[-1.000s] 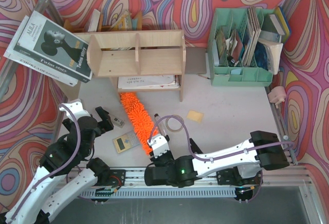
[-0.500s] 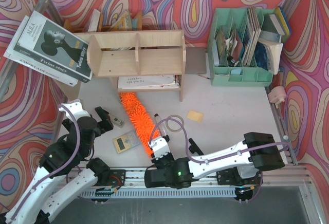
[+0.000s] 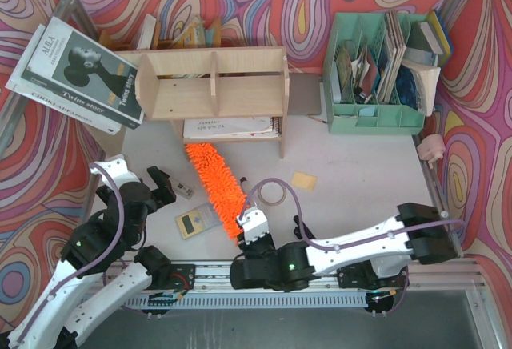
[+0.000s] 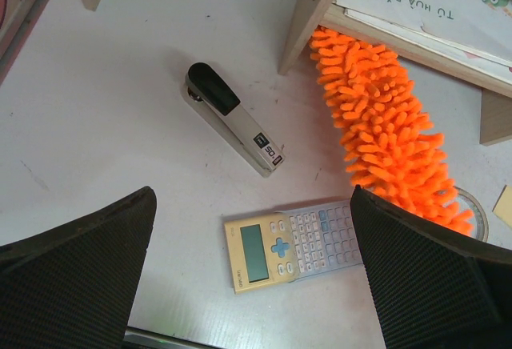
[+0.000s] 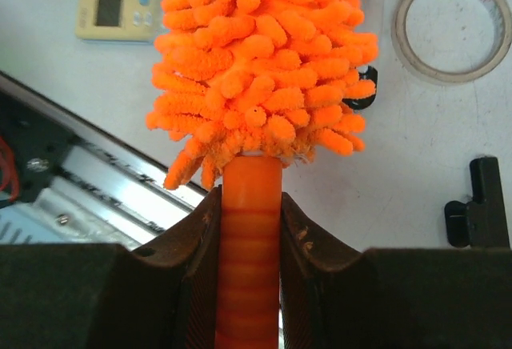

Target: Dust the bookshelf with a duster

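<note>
The bookshelf (image 3: 212, 85) is a low plywood unit with three compartments at the back of the table; legs show in the left wrist view. The orange duster (image 3: 214, 185) is held slanted over the table, its shaggy head (image 4: 384, 133) reaching to the shelf's foot. My right gripper (image 3: 250, 225) is shut on the smooth orange handle (image 5: 250, 229) just below the head (image 5: 260, 61). To the left, my left gripper (image 3: 160, 185) hovers open above the table, over the calculator (image 4: 296, 245), with nothing between its fingers.
A stapler (image 3: 185, 190) and the calculator (image 3: 196, 222) lie left of the duster. A tape ring (image 3: 272, 193) and a yellow note (image 3: 303, 179) lie to its right. Notebooks (image 3: 232, 127) lie on the shelf's lower board. A green file organiser (image 3: 376, 85) stands back right, a magazine (image 3: 76, 69) back left.
My right gripper has shifted slightly to the right with the handle, and the duster is slanted a bit more. The left arm has not moved.
</note>
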Action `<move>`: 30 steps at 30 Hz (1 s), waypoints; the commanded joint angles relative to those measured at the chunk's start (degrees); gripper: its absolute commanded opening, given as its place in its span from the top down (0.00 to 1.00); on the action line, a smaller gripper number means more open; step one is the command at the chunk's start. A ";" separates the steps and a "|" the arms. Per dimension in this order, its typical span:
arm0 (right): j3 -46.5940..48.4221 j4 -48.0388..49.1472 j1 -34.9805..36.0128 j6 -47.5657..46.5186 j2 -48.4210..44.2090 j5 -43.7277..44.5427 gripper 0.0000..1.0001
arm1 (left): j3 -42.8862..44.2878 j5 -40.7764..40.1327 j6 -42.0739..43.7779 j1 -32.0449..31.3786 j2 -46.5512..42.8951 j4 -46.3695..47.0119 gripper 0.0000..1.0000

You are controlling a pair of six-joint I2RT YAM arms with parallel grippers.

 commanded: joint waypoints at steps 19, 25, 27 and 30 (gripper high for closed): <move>-4.99 13.42 -5.07 -3.24 -5.05 0.56 1.00 | -0.80 -1.14 -0.26 -0.13 -0.45 -1.24 0.02; -7.23 20.58 -5.71 -2.96 -6.02 2.79 1.00 | -0.71 -1.28 -0.35 -0.13 -0.46 -1.30 0.02; -4.93 17.65 -7.08 -1.49 -1.51 -0.21 1.00 | -0.71 -1.37 -0.41 -0.13 -0.58 -1.32 0.02; -2.46 14.45 -8.30 0.37 4.49 -4.66 1.00 | -0.79 -1.28 -0.32 -0.13 -0.58 -1.31 0.02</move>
